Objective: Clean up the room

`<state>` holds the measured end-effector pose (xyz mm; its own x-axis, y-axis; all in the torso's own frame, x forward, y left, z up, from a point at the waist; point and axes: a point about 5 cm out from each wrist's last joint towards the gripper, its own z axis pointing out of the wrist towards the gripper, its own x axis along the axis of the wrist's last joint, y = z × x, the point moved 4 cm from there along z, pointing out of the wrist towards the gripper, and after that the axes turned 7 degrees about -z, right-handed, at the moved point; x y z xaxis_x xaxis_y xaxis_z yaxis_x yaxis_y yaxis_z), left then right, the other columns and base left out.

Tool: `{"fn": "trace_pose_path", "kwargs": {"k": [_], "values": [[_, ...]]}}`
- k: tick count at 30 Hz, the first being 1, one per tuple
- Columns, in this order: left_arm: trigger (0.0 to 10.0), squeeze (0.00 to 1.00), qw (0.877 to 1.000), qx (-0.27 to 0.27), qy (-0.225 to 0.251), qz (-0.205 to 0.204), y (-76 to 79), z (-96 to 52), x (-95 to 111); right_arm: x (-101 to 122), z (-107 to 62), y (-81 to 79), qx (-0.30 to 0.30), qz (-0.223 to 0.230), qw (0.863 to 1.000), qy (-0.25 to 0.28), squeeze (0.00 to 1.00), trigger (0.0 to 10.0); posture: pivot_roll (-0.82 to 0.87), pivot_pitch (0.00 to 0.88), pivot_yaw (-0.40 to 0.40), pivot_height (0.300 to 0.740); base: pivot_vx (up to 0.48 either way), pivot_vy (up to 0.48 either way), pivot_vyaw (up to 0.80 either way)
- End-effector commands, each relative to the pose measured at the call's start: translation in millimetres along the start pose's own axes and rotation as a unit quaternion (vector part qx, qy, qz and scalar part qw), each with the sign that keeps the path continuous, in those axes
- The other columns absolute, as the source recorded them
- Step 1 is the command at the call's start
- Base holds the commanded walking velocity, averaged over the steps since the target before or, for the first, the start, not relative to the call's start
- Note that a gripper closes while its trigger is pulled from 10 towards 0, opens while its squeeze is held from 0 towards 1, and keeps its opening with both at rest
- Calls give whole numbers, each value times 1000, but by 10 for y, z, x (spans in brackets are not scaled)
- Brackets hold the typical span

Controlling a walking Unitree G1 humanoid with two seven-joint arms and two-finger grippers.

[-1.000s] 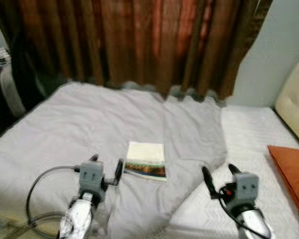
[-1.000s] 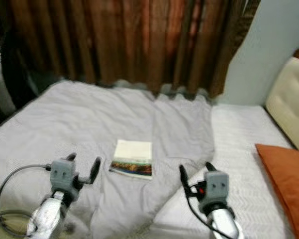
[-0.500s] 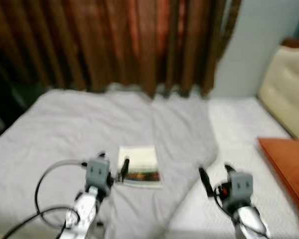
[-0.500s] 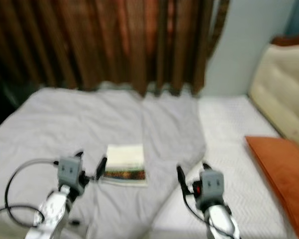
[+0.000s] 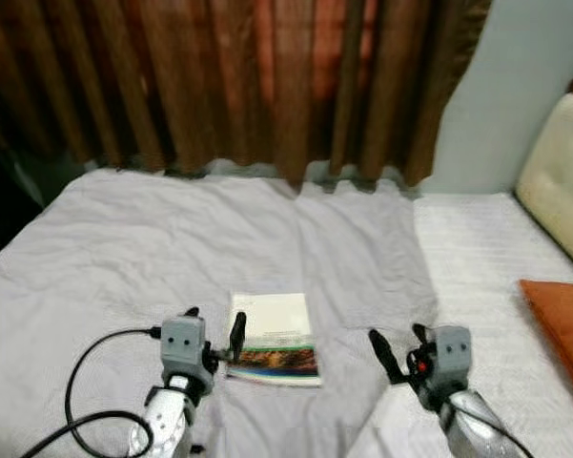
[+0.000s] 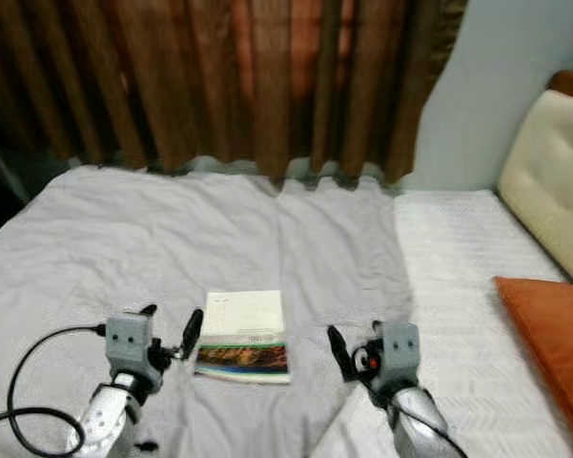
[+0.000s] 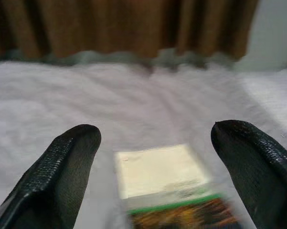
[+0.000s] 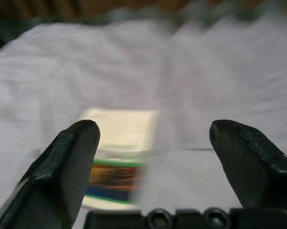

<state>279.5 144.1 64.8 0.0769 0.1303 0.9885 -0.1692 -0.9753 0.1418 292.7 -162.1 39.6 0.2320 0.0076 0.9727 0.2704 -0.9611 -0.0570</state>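
Note:
A book [image 5: 275,337] with a cream cover and a colourful lower band lies flat on the grey duvet [image 5: 153,248] in the middle of the bed. My left gripper [image 5: 213,327] stands open just left of the book, its right finger close to the book's left edge. My right gripper [image 5: 397,345] hovers open to the right of the book, over the duvet's folded-back corner. Between the open fingers [image 7: 62,167] of the left wrist view lies the book [image 7: 167,183]. The right wrist view has the book [image 8: 119,152] blurred between its fingers [image 8: 62,162].
Brown curtains [image 5: 248,86] hang behind the bed. The white sheet [image 5: 486,277] is bare on the right, with an orange pillow [image 5: 562,329] and a cream padded headboard [image 5: 558,186] at the right edge. A black cable [image 5: 86,391] loops from my left arm.
The view has shifted and sharpened as the camera moved. Both grippers now sit nearer the book, the left one almost beside its edge. Both stay open.

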Motion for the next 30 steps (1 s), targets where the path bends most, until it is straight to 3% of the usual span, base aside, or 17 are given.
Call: {"fn": "trace_pose_path", "kwargs": {"k": [1,4,5,6,12,16,19,21,23,24,25,30], "values": [[10000,0,1000,4,-10,18,-33,-66,11,-46,118,-196,47,45,998,-19,0,10000,-4,136,-39,740,326,352,0],[10000,0,999,0,-18,44,-43,-113,23,-112,259,-297,61,70,995,-43,0,10000,32,194,-25,740,0,0,0],[10000,0,998,-3,-21,64,-49,-163,57,-152,359,-397,76,94,991,-58,0,10000,54,230,-30,740,0,0,0],[10000,0,997,-10,-21,77,-52,-168,99,-166,439,-435,77,111,989,-63,1000,10000,76,258,-27,740,0,0,0],[10000,0,995,-19,-17,96,-82,-220,248,-95,687,-459,56,125,988,-72,1000,10000,109,304,-20,740,0,0,0],[10000,0,993,-31,-23,108,-68,-361,343,130,874,-407,17,124,991,-39,1000,10000,148,382,4,740,0,0,0],[10000,0,991,-50,-19,121,30,-523,524,277,934,-370,-3,85,996,-14,1000,10000,194,474,31,740,0,0,0],[10000,0,991,-52,-19,122,44,-548,552,296,943,-367,-5,79,997,-11,1000,10000,194,474,31,740,0,0,0],[10000,0,989,-70,-24,129,100,-643,616,336,962,-331,-22,36,999,-5,1000,10000,226,560,62,740,0,0,0],[10000,0,988,-80,-29,131,124,-691,626,348,969,-314,-30,13,999,-4,741,10000,231,576,67,740,0,0,0],[10000,0,987,-87,-32,132,156,-758,670,386,979,-297,-37,-7,999,2,0,10000,236,609,77,740,0,0,0],[10000,0,986,-93,-46,128,216,-914,782,504,1012,-164,-84,-22,996,15,0,10000,258,653,92,740,0,0,0]]}}
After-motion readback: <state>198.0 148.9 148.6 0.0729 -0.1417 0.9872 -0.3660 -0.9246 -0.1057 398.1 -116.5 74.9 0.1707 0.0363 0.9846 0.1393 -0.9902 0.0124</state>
